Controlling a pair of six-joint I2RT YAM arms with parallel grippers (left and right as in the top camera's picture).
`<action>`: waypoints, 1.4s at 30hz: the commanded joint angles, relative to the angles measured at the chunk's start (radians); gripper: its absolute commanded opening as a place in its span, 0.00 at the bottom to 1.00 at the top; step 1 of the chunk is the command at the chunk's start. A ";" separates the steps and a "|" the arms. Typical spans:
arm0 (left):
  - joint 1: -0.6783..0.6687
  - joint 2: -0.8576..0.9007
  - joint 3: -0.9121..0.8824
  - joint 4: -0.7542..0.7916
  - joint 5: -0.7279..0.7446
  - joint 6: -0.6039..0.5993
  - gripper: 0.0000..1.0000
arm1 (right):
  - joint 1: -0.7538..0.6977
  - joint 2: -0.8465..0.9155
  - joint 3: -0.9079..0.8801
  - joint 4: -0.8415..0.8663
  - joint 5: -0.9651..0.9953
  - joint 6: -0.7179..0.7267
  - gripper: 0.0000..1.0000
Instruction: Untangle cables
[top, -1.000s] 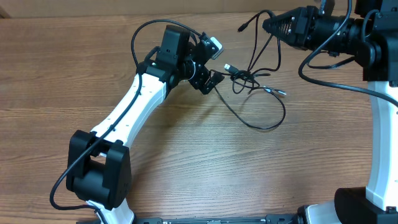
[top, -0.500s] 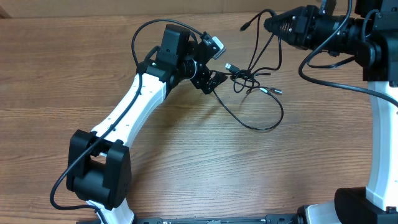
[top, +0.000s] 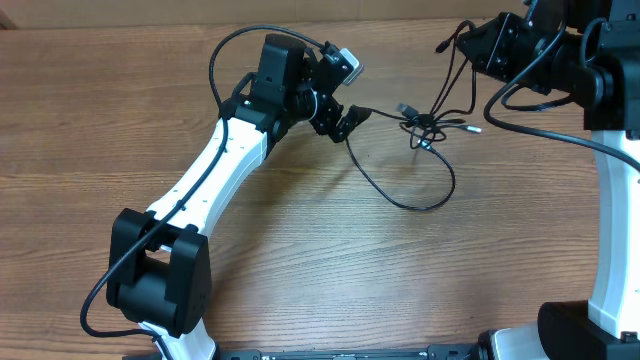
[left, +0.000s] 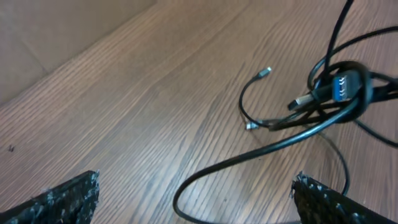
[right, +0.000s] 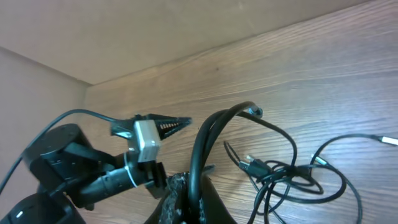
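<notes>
One blue plug (left: 339, 87), left-wrist view only | right jaws pinch cables (right: 200, 155)

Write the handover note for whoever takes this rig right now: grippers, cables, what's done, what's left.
Left gripper: open, well above the table. A strand runs between its jaws, not gripped.
Right gripper: shut on a loop of the cables, holding it up at the far right.
Cables: knotted cluster between the two grippers, one long loop trailing toward the near side.
Done: one grip taken, nothing separated.
Left: probably close the left gripper on its strand, pull apart, then lay each cable out singly.
</notes>
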 joint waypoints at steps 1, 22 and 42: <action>0.002 -0.031 0.011 0.024 0.091 -0.061 0.99 | 0.003 -0.010 0.029 -0.002 0.014 -0.001 0.04; -0.050 -0.024 0.011 0.103 0.332 -0.090 1.00 | 0.064 0.013 0.028 -0.005 -0.109 -0.007 0.04; -0.049 -0.023 0.011 0.003 0.199 -0.066 1.00 | 0.064 0.013 0.029 0.009 -0.170 -0.008 0.04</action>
